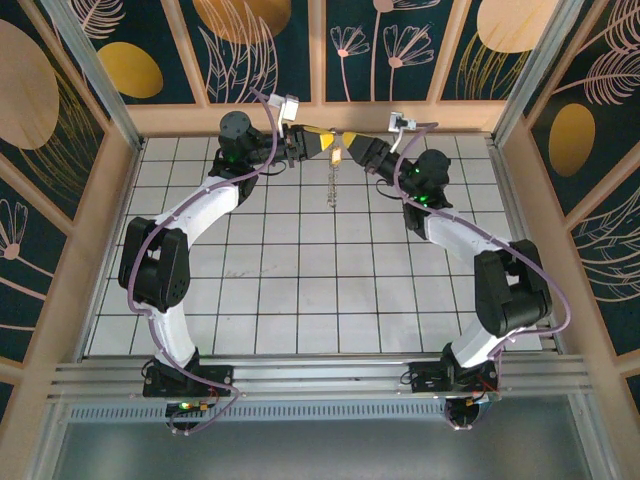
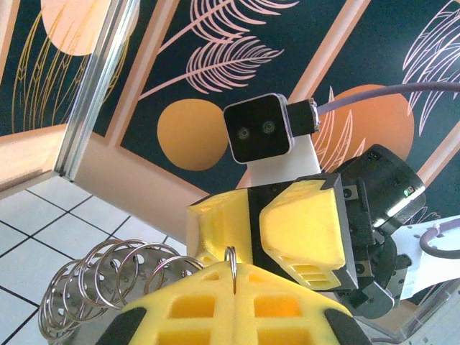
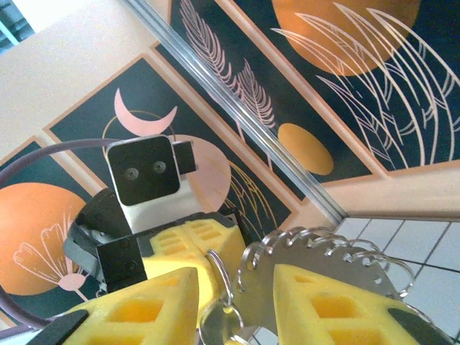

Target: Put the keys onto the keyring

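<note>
Keyring first: the flat silver metal strip with wire rings along its edges dangles above the white tiled table, near the middle of its far edge, below where my grippers meet. My left gripper is clenched on a thin silver wire ring. My right gripper has its fingers part way apart around silver metal (gripping or not, I cannot tell). The small silver key with its yellow-orange tag sits at the strip's top. I cannot tell if it is threaded on, so I judge the joining unfinished. No writing is readable.

Silver keyring, yellow jaws
</note>
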{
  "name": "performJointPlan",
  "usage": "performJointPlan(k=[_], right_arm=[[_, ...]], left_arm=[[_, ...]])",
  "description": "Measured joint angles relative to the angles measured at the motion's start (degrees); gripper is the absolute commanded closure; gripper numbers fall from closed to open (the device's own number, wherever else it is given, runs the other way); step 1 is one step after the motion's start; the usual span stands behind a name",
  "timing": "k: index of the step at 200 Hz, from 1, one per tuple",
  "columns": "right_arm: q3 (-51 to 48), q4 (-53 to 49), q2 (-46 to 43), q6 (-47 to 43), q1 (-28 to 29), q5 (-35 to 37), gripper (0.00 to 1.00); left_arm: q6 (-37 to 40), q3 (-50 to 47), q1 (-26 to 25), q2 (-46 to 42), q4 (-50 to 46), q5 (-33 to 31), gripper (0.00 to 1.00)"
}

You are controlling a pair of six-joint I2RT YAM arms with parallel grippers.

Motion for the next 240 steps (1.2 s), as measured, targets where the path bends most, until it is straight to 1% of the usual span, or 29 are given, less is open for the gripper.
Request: performJointPlan(k=[26, 49, 70, 127, 170, 218, 231, 240], right_arm=[[1.1, 0.7, 1.3, 0.4, 0.6, 0.0, 0.7], [1.7, 1.2, 2.3, 0.7, 0.7, -0.1, 0.75], [2.1, 1.3, 2.9, 1.1, 0.8, -0.1, 0.76], [3.6, 1.7, 3.4, 1.3, 1.6, -0.5, 0.77], [4.0, 1.8, 3.9, 1.3, 1.9, -0.5, 0.85], [4.0, 1.8, 3.9, 1.2, 1.9, -0.5, 0.84], [4.0, 1.8, 3.9, 1.2, 1.8, -0.5, 0.85], [3.8, 1.9, 3.9, 1.2, 1.8, -0.5, 0.87]], left_arm=[[0.0, 0.0, 0.0, 0.0, 0.0, 0.0, 1.0], [0.0, 0.0, 0.0, 0.0, 0.0, 0.0, 1.0], [0.0, 0.0, 0.0, 0.0, 0.0, 0.0, 1.0], [0.0, 0.0, 0.0, 0.0, 0.0, 0.2, 1.0], [0.0, 0.0, 0.0, 0.0, 0.0, 0.2, 1.0], [0.1, 0.0, 0.0, 0.0, -0.1, 0.2, 1.0], [0.1, 0.0, 0.0, 0.0, -0.2, 0.2, 1.0], [0.1, 0.0, 0.0, 0.0, -0.3, 0.2, 1.0]])
